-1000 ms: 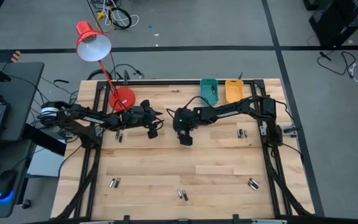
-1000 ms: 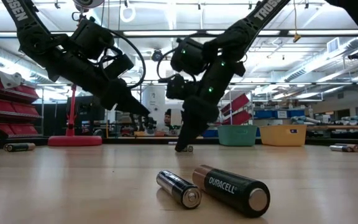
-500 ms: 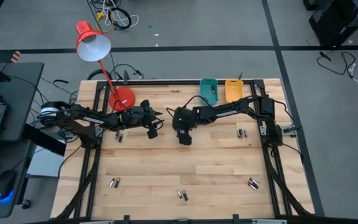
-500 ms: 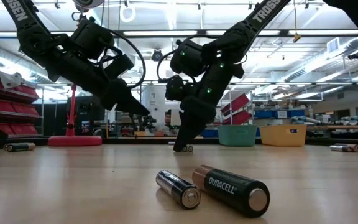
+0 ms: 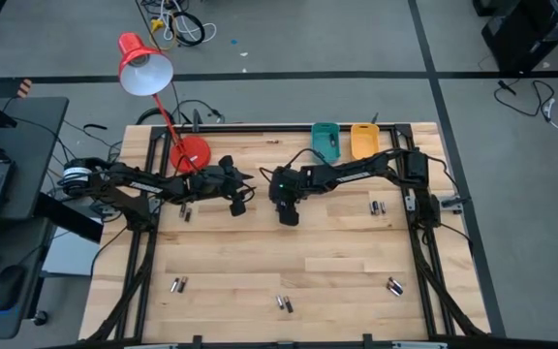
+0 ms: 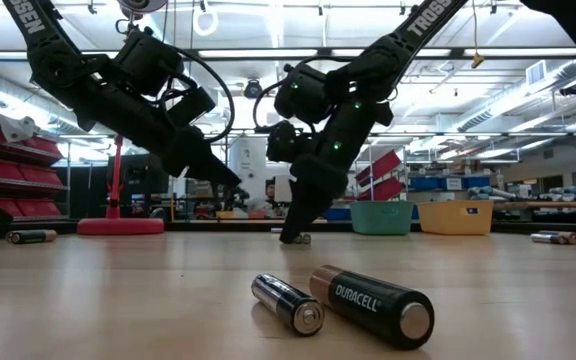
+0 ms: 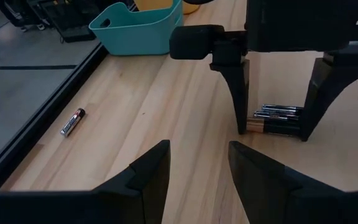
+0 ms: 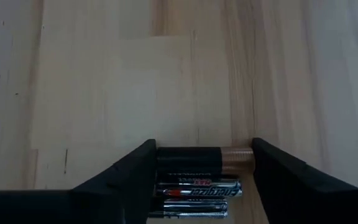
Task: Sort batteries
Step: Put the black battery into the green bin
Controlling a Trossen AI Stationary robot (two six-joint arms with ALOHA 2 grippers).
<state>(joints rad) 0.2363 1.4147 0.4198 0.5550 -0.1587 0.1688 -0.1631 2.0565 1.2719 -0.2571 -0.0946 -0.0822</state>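
1. Since the earlier frames the right gripper [image 6: 293,238] has settled a touch lower over its pile, fingers drawing in; nothing else on the table has shifted.
2. Three batteries [image 8: 201,179] lie side by side mid-table, a thick copper-ended cell and two thinner ones, packed between the right fingers [image 8: 127,180], which stand at the ends of the cells, seemingly to grip them lengthwise.
3. Whether the fingers press yet I cannot tell; they look partly closed around the pile, tips on the wood.
4. More batteries [image 5: 283,303] sit scattered near the front edge and sides, in pairs and small groups.
5. Teal bin [image 5: 325,142] and yellow bin [image 5: 363,140] wait at the far edge, likely one per size.
6. Left gripper [image 5: 241,200] hovers just left of the pile, fingers parted and empty, probably standing by.
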